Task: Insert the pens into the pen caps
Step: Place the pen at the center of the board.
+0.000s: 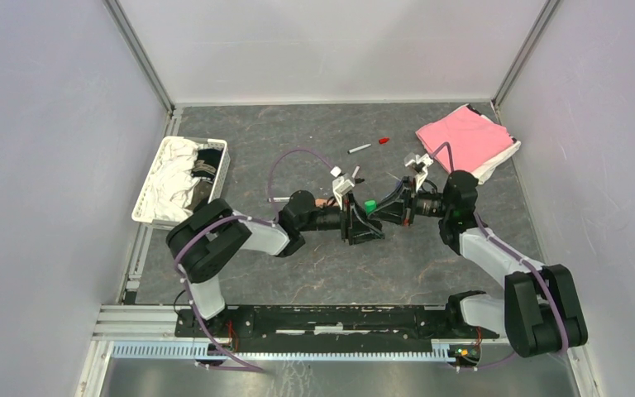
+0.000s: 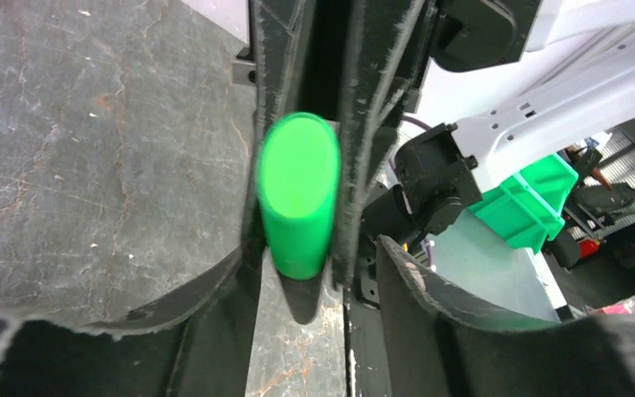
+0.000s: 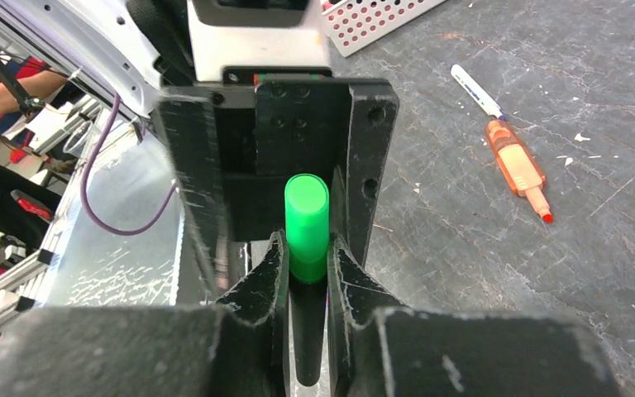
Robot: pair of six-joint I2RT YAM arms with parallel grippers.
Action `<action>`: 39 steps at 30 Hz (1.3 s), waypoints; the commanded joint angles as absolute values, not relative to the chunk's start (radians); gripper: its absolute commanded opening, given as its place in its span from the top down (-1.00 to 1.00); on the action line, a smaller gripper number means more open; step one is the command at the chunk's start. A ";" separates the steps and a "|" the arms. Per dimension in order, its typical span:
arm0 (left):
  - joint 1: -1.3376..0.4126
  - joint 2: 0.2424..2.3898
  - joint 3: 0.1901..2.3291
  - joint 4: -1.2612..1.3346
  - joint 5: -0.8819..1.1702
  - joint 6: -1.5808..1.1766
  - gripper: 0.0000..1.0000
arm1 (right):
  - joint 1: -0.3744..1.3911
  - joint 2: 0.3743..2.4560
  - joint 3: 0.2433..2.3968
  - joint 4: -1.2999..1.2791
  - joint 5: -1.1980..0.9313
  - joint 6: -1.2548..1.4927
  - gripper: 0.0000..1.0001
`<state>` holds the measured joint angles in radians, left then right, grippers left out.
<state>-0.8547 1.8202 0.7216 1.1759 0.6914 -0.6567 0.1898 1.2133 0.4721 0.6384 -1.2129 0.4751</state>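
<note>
From where I stand the two arms meet over the middle of the bench [image 1: 298,273], with the green-and-black marker [image 3: 306,219] held in the air between them. The right hand [image 3: 306,263] is clamped narrowly on it, just where the green part joins the dark tapering end. The left hand [image 1: 365,222] stands wide, its fingers either side of the green end without gripping it. Whether that green part is a cap already seated I cannot tell. The marker looks light, stiff and smooth, and its round plastic could twist or slide between the pads, so I'd judge mid-barrel the best place to hold it, leaving the end free. The thinner pens lie low on the bench and look harder to pinch. I count one held marker. More lie loose, among them a slim pen [image 1: 359,149] on the far side, touching nothing, an orange marker [image 3: 514,164] and a thin white pen [image 3: 473,89] just beyond it. One red cap [image 1: 384,141] lies just beside the slim pen. There is also one pink cloth [image 1: 463,136] and one white basket [image 1: 150,178].
</note>
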 commanded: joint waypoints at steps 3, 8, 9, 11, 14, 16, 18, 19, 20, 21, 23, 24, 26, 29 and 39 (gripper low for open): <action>-0.858 1.649 0.657 1.090 0.564 -0.551 -0.40 | 0.137 1.169 0.533 0.562 -1.221 0.367 0.96; -0.857 1.423 0.604 0.709 0.364 -0.284 -0.99 | 0.034 1.162 0.679 0.075 -1.085 -0.116 1.00; -0.857 1.375 0.602 0.635 0.323 -0.241 -1.00 | 0.013 1.159 0.681 0.065 -1.054 -0.129 0.99; -0.857 1.303 0.620 0.485 0.254 -0.164 -1.00 | -0.028 1.156 0.687 0.061 -0.925 -0.148 1.00; -0.854 1.263 0.678 0.297 0.160 -0.101 -1.00 | -0.051 1.208 0.724 0.039 -0.700 -0.180 1.00; -0.848 1.259 0.704 0.222 0.096 -0.092 -1.00 | -0.057 1.266 0.770 0.031 -0.539 -0.194 1.00; -0.835 1.256 0.708 0.212 0.069 -0.108 -1.00 | -0.063 1.326 0.808 0.033 -0.456 -0.203 0.99; -0.826 1.248 0.703 0.217 0.049 -0.121 -1.00 | -0.066 1.359 0.829 0.043 -0.427 -0.208 1.00; -0.814 1.239 0.695 0.226 0.036 -0.139 -1.00 | -0.066 1.385 0.851 0.046 -0.406 -0.212 0.96; -0.805 1.226 0.686 0.235 0.018 -0.159 -1.00 | -0.066 1.429 0.882 0.041 -0.385 -0.225 0.95; -0.783 1.195 0.663 0.253 -0.037 -0.197 -1.00 | -0.066 1.522 0.980 0.006 -0.345 -0.250 0.96; -0.772 1.174 0.652 0.257 -0.058 -0.215 -1.00 | -0.067 1.577 1.024 -0.020 -0.337 -0.260 0.98; -0.757 1.132 0.634 0.250 -0.121 -0.253 -1.00 | -0.067 1.670 1.109 -0.068 -0.328 -0.268 0.99; -0.741 1.064 0.602 0.237 -0.148 -0.272 -1.00 | -0.066 1.794 1.234 -0.140 -0.327 -0.275 0.99; -0.721 1.045 0.580 0.222 -0.069 -0.285 -0.99 | -0.064 1.910 1.318 -0.215 -0.381 -0.309 0.44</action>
